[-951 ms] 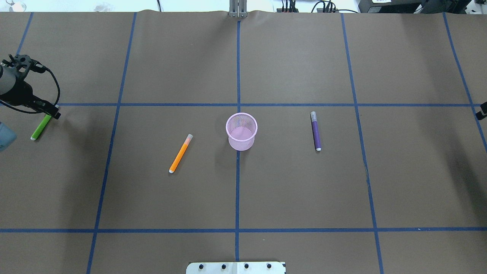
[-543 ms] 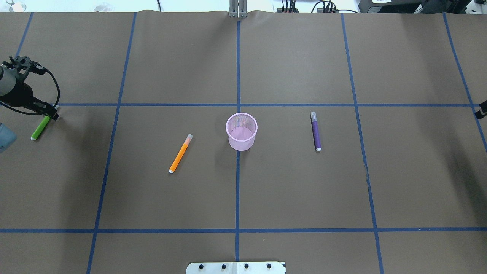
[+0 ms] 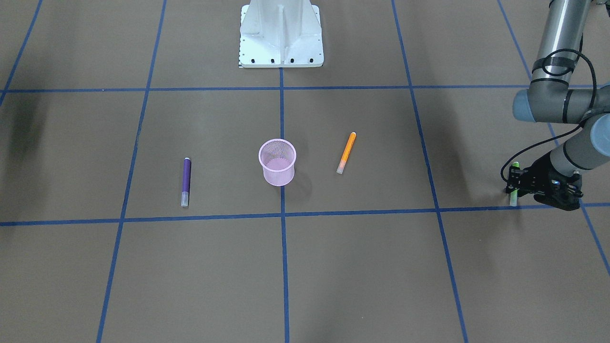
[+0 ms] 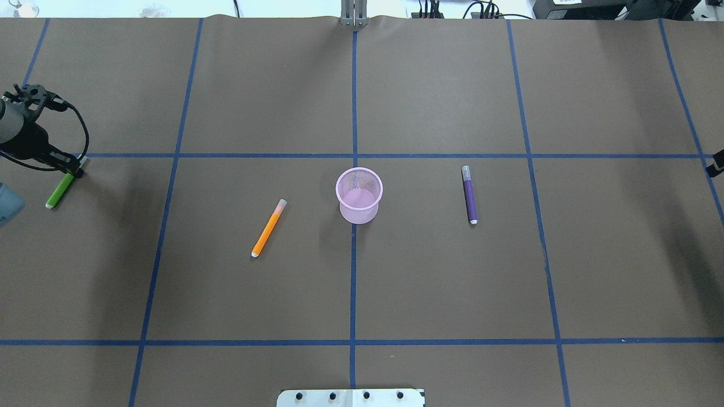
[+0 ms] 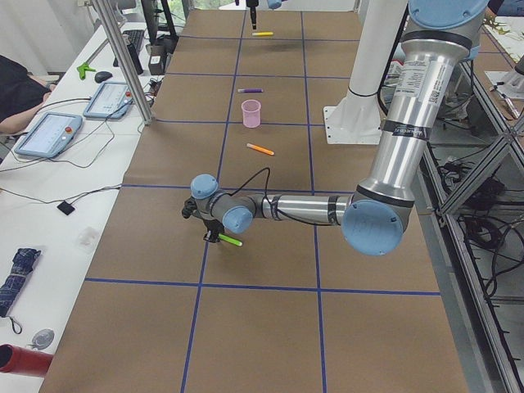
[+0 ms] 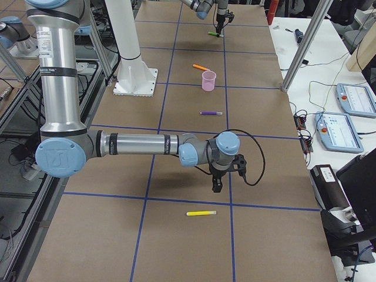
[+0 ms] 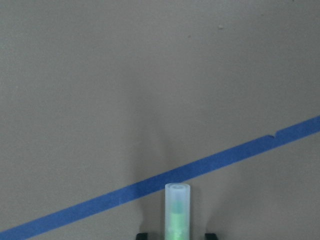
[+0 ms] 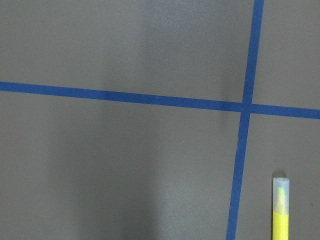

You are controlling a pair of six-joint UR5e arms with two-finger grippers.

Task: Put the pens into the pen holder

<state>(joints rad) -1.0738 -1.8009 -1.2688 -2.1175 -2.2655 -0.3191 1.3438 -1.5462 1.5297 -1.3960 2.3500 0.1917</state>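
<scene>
opposed overhead and front views, shared pen holder (image 4: 358,213)

Robotics lab, seemingly, blue-taped paper-covered table (image 4: 452,282), teach pendants (image 5: 51,133), aluminium frame posts (image 6: 306,41), trailing cables (image 5: 57,195)

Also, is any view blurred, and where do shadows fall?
Overhead view: sharp, evenly lit, soft shadow beside the pen holder. Left wrist view: faint shadow around the green pen. Right wrist view: one broad dim band; the yellow pen is sharp.
</scene>
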